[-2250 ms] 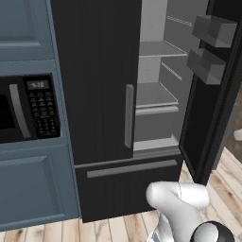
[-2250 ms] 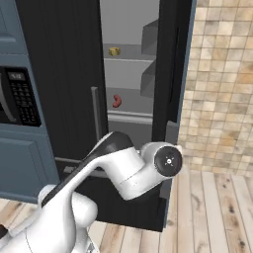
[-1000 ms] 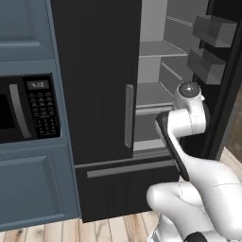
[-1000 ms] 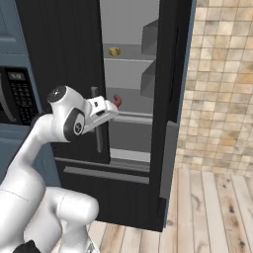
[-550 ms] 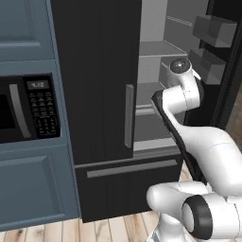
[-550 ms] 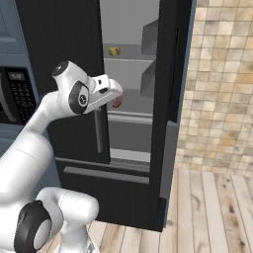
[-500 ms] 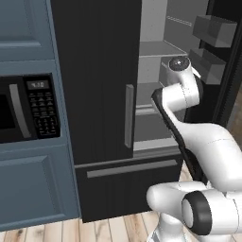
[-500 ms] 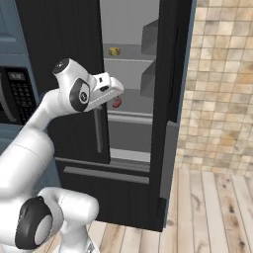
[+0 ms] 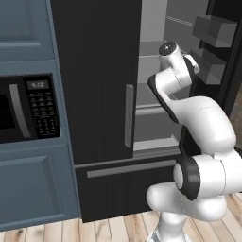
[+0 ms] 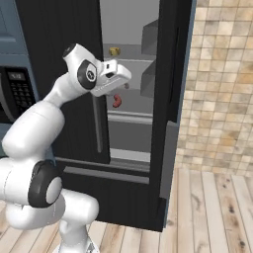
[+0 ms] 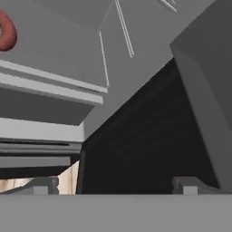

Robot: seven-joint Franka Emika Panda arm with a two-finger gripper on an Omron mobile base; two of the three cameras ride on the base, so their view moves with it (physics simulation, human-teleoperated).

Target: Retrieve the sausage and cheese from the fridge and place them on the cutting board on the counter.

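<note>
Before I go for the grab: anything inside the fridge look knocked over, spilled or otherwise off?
Nothing stands out. The sausage lies on a middle shelf of the fridge, and the cheese sits on the shelf above. No spill shows on the shelves. The end effector is open at the doorway, holding nothing.

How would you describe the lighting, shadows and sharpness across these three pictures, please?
Left base view: flat, even rendered light, no glare on the black fridge. Right base view: equally even; the sausage and the cheese read clearly against grey shelves. Hand view: soft-edged and blocky, the sausage cut by the left edge, a dark unlit area in the middle.
</note>
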